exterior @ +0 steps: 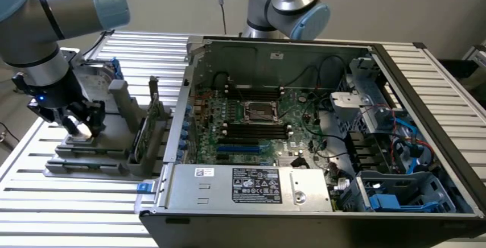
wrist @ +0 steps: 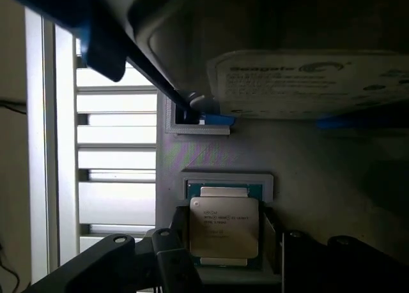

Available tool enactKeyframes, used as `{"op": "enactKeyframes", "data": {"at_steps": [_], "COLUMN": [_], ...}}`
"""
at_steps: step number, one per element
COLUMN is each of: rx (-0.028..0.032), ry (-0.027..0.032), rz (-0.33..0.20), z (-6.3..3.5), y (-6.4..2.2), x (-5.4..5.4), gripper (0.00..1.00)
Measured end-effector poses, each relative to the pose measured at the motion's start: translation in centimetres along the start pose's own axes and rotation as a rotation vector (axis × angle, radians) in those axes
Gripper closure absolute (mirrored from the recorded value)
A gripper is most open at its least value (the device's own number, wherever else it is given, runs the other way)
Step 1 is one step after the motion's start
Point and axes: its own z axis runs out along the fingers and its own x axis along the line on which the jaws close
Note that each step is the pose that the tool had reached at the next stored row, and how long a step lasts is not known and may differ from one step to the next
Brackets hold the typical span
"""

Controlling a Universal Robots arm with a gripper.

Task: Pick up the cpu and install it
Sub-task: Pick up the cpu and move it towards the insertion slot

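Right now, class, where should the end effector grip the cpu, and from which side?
Likely best: pinch its two opposite side edges, coming straight down. The cpu lies flat, metal top up, in a grey holder, and the open end effector straddles it.

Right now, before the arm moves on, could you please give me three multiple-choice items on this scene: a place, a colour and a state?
1. Where does the cpu lie?
A. inside the computer case
B. in the grey holder
C. lifted in the air

2. What colour is the label on the hard drive?
A. white
B. red
C. yellow

3. How does the gripper stand?
A. shut, far from the cpu
B. open, one jaw on either side of the cpu
C. shut on the hard drive

Answers: 1 B, it rests flat in the holder's recess; 2 A, the printed label is white; 3 B, the jaws flank the cpu.
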Motion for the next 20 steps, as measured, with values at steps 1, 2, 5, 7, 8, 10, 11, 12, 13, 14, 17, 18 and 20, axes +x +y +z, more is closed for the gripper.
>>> {"op": "enactKeyframes", "data": {"at_steps": [1,2,5,7,8,10,11,12,13,14,17,18,20], "rx": [0.0,0.0,0.0,0.0,-0.0001,-0.0001,0.0,0.0,0.0001,0.0,0.0,0.0,0.0], "ry": [0.0,0.0,0.0,-0.0001,-0.0002,-0.0003,0.0,-0.0001,0.0,0.0,0.0,-0.0001,-0.0001], "rz": [0.0,0.0,-0.001,-0.001,-0.001,-0.001,-0.001,-0.001,-0.001,-0.001,-0.001,-0.001,-0.001], "z": [0.0,0.0,0.0,0.0,0.0,-0.08,-0.19,-0.32,-0.52,-0.76,-1.99,-2.42,-3.33], "y": [0.0,0.0,0.0,0.0,0.0,0.01,0.01,0.02,0.03,0.04,0.11,0.13,0.19], "x": [0.0,0.0,0.0,0.0,0.0,0.0,0.0,0.0,0.0,0.0,0.1,0.1,0.2], "gripper": [0.45,0.45,0.45,0.45,0.45,0.45,0.45,0.45,0.45,0.45,0.45,0.45,0.45]}}
